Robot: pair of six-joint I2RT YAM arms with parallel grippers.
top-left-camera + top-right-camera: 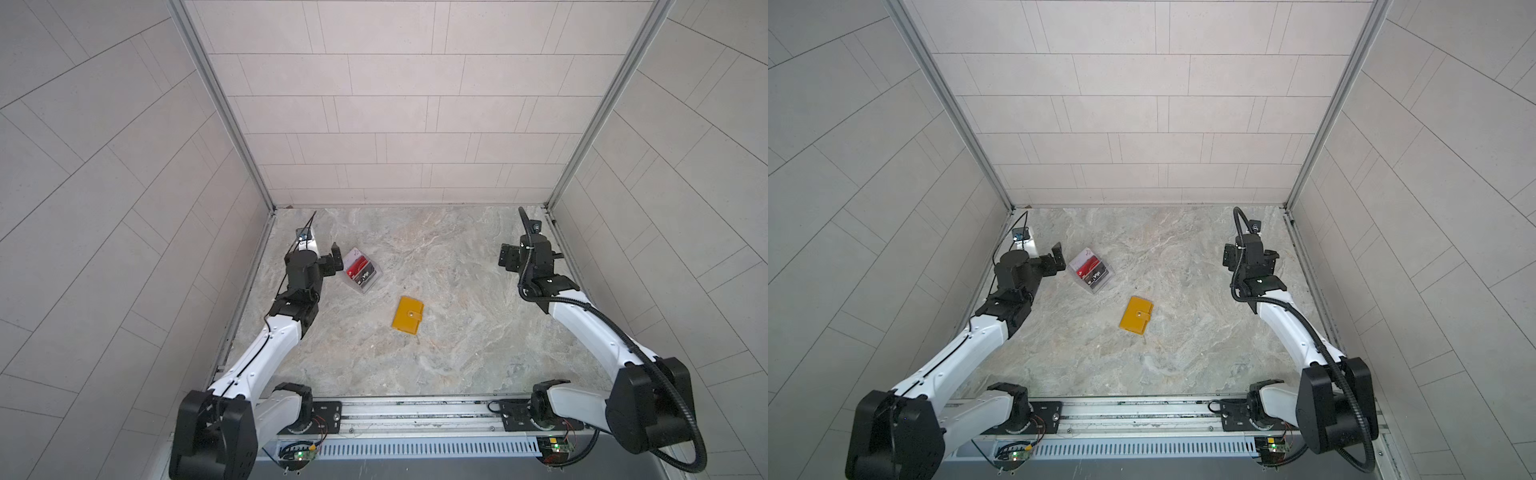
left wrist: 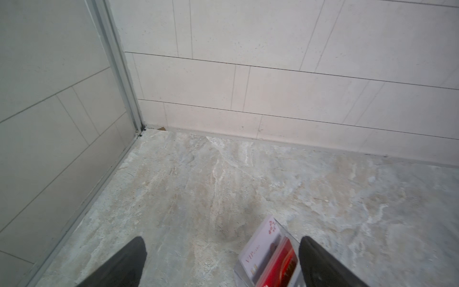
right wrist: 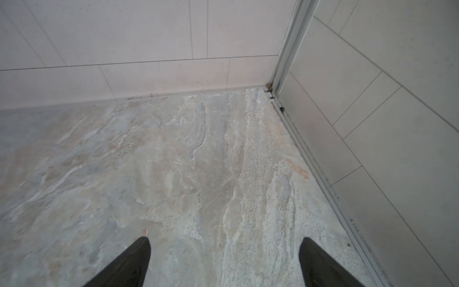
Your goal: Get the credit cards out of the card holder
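Mustard-yellow card holder (image 1: 408, 314) lies shut, tab snapped, mid-table (image 1: 457, 332), well apart from both my claws. Red and whitish credit cards (image 1: 358, 266) sit in a clear box (image 1: 361, 289) just beside my left claw (image 2: 222, 244), whose jaws are apart and empty. My right claw (image 3: 223, 242) gapes empty too. Whether more cards hide inside the holder I cannot tell; if so, unsnapping comes first.

Wore white shells over the long links of the left arm (image 1: 276, 347) and right arm (image 1: 582, 332), black housings at each joint. Carried a thin black cable (image 1: 254, 353) on the left, a ribbed black conduit (image 1: 615, 324) on the right. Ended in black tapered fingers (image 2: 124, 263). Stood on black base plates (image 1: 328, 415).
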